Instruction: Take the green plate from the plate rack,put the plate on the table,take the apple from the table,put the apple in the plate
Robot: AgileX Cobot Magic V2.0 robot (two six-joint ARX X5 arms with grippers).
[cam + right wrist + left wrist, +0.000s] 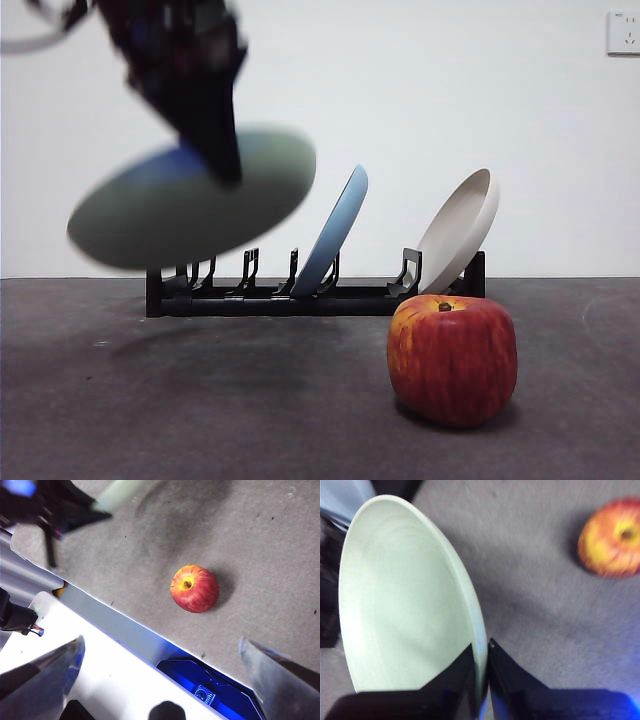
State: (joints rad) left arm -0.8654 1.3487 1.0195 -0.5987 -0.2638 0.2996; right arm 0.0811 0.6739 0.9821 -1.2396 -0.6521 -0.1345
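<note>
Above table (120, 420): left gripper (481, 680) clamped on plate (190, 200), clear of rack (300, 295) | right gripper (160, 680) wide open, empty | apple (452, 360) untouched | placing, apple step pending

Bare table (200, 400) lies below left gripper (481, 652); plate rack (300, 298) stands close behind it; apple (452, 360) sits well aside.

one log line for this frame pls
phase: carry | left tool shut on round pale sage green plate, airborne, out of black plastic rack | right tool open, waiting | red apple on table
</note>
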